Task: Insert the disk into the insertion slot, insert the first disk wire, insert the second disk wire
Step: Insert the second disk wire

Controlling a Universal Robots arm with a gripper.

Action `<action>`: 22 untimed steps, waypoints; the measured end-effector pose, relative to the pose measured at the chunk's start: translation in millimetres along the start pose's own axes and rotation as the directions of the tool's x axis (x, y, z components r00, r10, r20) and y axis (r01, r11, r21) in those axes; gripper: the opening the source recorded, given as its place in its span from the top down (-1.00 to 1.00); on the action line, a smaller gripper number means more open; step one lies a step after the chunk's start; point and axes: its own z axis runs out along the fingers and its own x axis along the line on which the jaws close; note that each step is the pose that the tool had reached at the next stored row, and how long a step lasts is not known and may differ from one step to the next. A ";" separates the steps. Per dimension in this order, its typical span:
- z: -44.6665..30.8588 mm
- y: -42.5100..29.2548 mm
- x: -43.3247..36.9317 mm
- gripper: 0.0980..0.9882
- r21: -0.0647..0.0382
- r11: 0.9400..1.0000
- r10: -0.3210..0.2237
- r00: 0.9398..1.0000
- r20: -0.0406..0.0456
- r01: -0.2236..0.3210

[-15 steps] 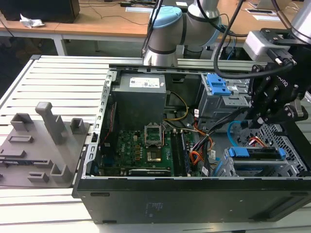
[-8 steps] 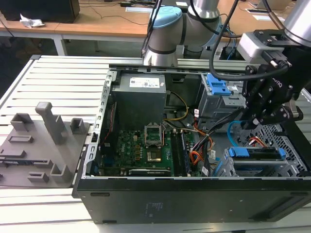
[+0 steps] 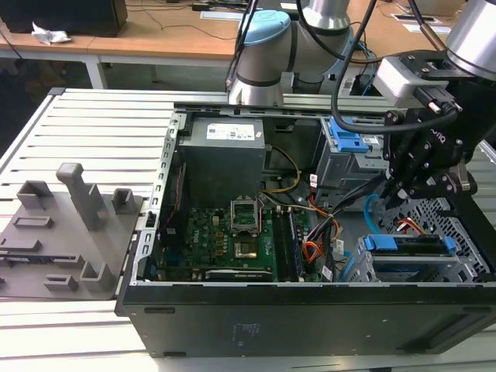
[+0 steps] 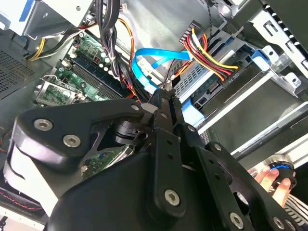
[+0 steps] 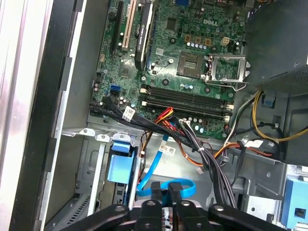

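Beside the insertion slot (image 3: 469, 240), crowded by cables (image 5: 192, 139), jaws pinch the second disk wire (image 5: 188, 186)

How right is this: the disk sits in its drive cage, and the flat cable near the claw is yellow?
One error: the first wrist view shows the flat cable near the claw light blue, not yellow. The disk does sit in its drive cage.

Wears a matte black hand (image 5: 165, 186) with silver screws (image 4: 71, 140); silver arm joints (image 3: 260, 74) capped pale blue toward twelve o'clock.
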 end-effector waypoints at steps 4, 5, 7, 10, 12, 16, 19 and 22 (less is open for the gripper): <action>0.0 0.0 0.0 0.87 0.000 1.000 0.000 1.000 0.000 0.000; 0.0 0.0 0.0 0.87 0.000 1.000 0.000 1.000 0.000 0.000; 0.0 -4.3 0.6 0.87 -0.001 1.000 0.000 1.000 0.000 0.000; 0.8 -14.3 2.2 0.87 -0.003 1.000 0.000 1.000 0.001 0.000; 1.5 -14.4 5.3 0.87 -0.003 1.000 0.002 1.000 0.001 -0.002; 2.8 -13.2 15.9 0.87 -0.003 1.000 0.007 1.000 0.001 -0.007; 4.6 -12.0 25.8 0.87 -0.003 1.000 0.013 1.000 0.001 -0.013; 5.8 -11.8 26.9 0.87 -0.003 1.000 0.025 1.000 0.003 -0.025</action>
